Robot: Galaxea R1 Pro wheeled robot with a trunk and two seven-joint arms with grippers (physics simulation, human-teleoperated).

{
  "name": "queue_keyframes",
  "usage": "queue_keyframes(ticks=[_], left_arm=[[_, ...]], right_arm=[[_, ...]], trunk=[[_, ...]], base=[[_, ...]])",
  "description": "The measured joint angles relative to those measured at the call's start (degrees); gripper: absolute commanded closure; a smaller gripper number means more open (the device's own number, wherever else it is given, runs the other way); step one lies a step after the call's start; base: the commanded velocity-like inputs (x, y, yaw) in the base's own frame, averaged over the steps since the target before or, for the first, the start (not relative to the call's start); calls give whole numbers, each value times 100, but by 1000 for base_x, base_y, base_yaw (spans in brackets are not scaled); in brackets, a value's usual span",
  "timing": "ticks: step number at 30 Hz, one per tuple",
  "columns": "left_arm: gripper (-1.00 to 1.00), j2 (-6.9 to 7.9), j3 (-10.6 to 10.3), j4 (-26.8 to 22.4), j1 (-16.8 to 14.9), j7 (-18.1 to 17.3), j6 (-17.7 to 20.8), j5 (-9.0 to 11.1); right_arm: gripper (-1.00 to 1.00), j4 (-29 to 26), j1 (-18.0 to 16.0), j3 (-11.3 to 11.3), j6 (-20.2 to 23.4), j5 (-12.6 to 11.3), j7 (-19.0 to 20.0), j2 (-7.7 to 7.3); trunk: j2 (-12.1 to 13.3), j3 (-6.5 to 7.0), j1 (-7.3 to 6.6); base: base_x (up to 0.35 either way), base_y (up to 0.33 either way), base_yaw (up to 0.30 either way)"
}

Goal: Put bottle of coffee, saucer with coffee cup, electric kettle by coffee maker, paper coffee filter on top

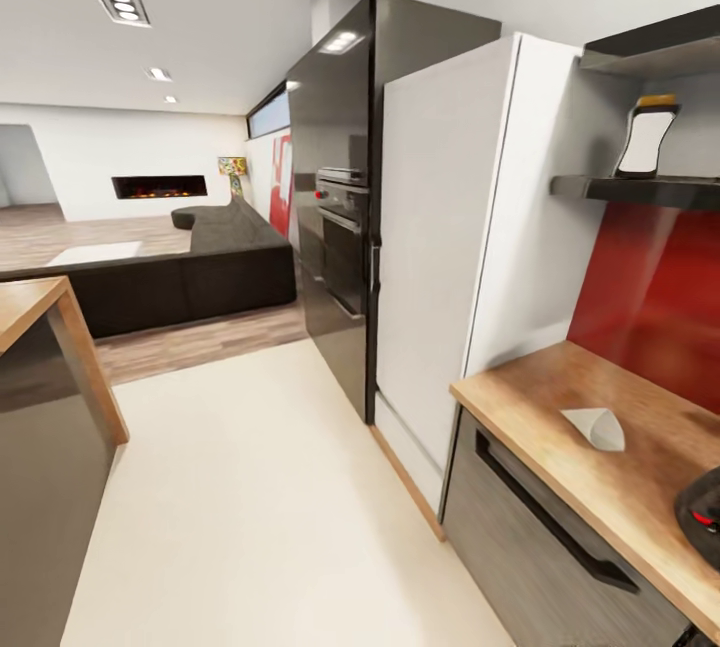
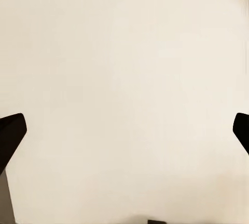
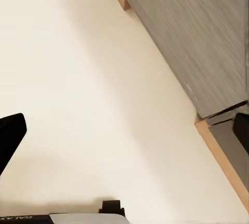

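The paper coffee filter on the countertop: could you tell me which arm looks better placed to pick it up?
Probably the right: the paper coffee filter lies on the countertop at the robot's right, and the right gripper hangs open beside that cabinet.

Open floor [image 1: 270, 507] beside counter [image 1: 560, 407]

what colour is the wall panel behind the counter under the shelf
Glossy red backsplash, clearest in the head view.

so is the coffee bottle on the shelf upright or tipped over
Upright: the coffee bottle stands on its base on the shelf, cap on top.
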Motion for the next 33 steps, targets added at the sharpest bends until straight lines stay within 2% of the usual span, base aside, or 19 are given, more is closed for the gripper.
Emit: queue_keyframes(ticks=[25,33], left_arm=[[-100,-2,-7,0,0,0,0,-6],[-100,1,-6,0,0,0,0,-6]], right_arm=[[-100,-2,0,3,0,0,8,8],[-100,0,0,5,0,0,16,8]], trunk=[[0,0,0],[0,0,3]], base=[[2,1,-261],[-209,0,-262]])
